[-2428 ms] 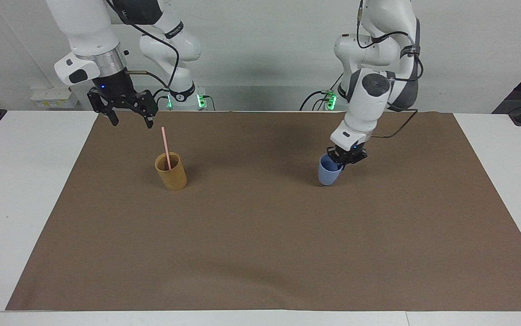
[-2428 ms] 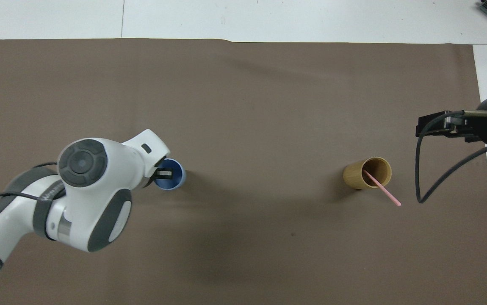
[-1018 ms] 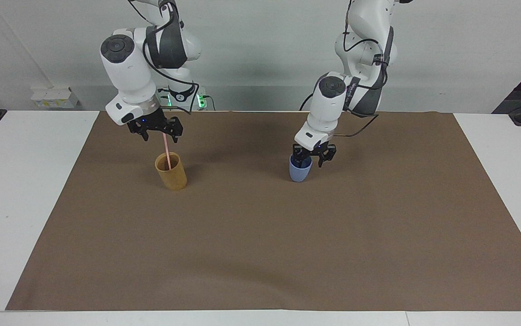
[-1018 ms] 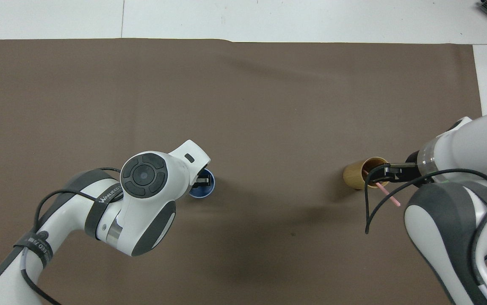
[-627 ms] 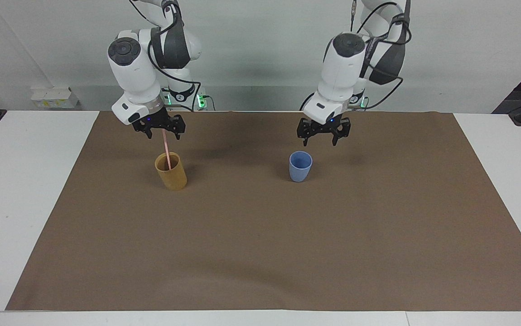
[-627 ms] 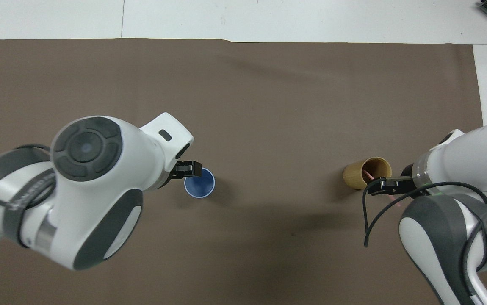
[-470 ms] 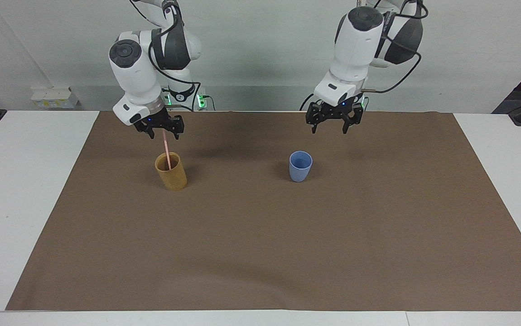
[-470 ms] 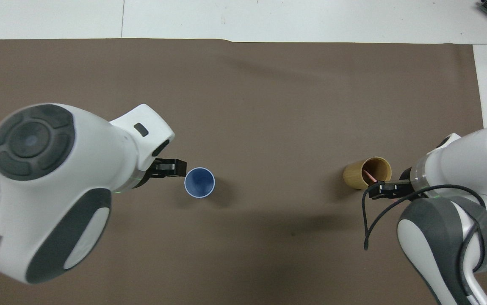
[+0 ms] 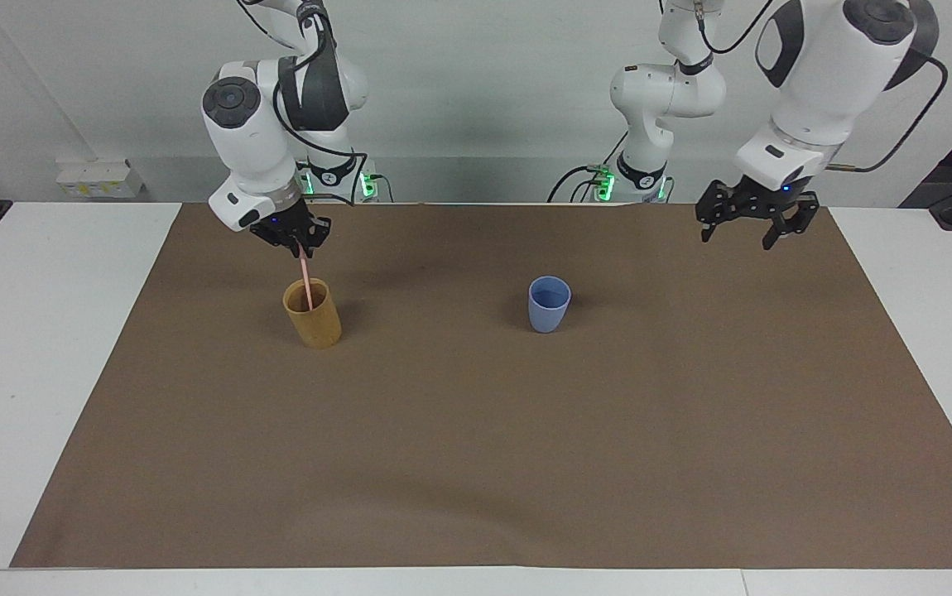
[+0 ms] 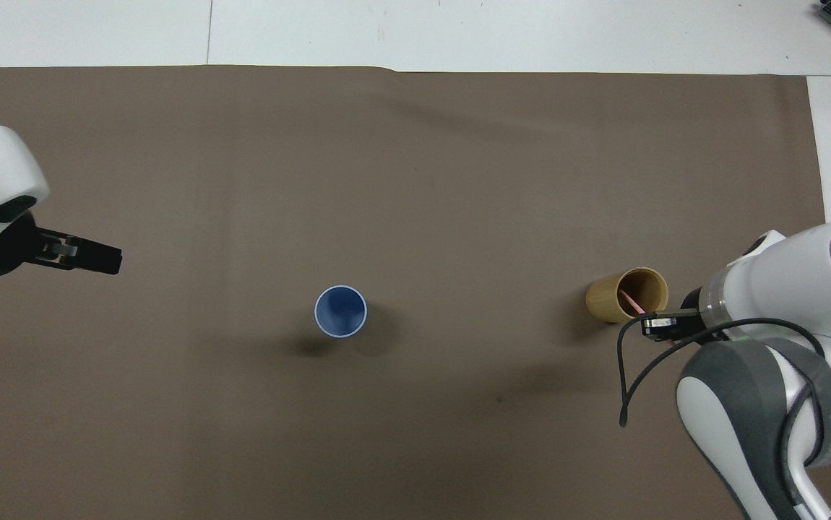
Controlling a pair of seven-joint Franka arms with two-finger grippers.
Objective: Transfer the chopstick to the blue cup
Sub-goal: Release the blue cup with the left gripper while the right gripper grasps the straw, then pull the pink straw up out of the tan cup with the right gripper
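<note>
A: 2 cups stand on the desk. Where is the chopstick (image 9: 305,280)?

B: Inside the tan cup (image 9: 313,314), leaning toward 11 o'clock in the facing view. The right claw (image 9: 297,246) is still closing around its upper end.

A: And the blue cup (image 9: 549,304)?

B: Upright and empty, at 3 o'clock from the tan cup in that view. The left claw (image 9: 746,227) is moving away with fingers apart over the brown mat (image 9: 476,463), at the left arm's end.

A: So which step is this?

B: I judge the grasp is still being made. Next, the stick needs a straight lift out, then a carry over the blue cup's mouth.
</note>
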